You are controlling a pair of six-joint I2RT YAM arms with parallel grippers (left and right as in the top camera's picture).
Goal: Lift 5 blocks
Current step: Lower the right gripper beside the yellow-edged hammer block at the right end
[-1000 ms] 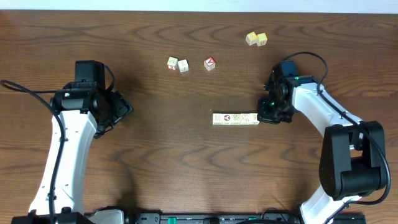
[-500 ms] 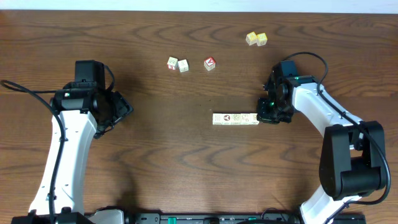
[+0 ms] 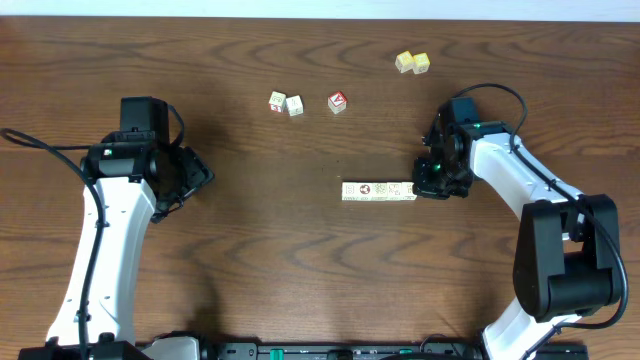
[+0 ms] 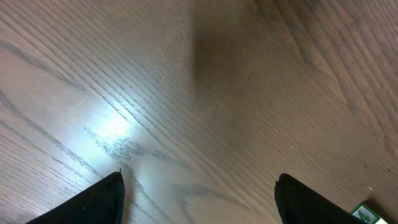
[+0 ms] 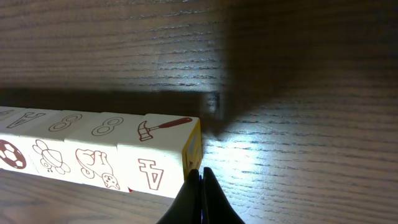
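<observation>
Where the right wrist view crops it, the row of blocks (image 3: 379, 190) loses its left end; the overhead count is unclear.
Row lies right of centre on table (image 3: 300, 260). Jaws of right gripper (image 5: 200, 178) pressed together, empty, tips at row's right end, contact unclear. Jaws of left gripper (image 4: 199, 194) spread wide, empty, far left.

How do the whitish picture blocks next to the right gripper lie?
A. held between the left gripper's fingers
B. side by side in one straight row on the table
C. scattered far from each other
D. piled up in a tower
B: the blocks lie face to face in a single line on the table, with the shut right gripper at the row's end.
</observation>
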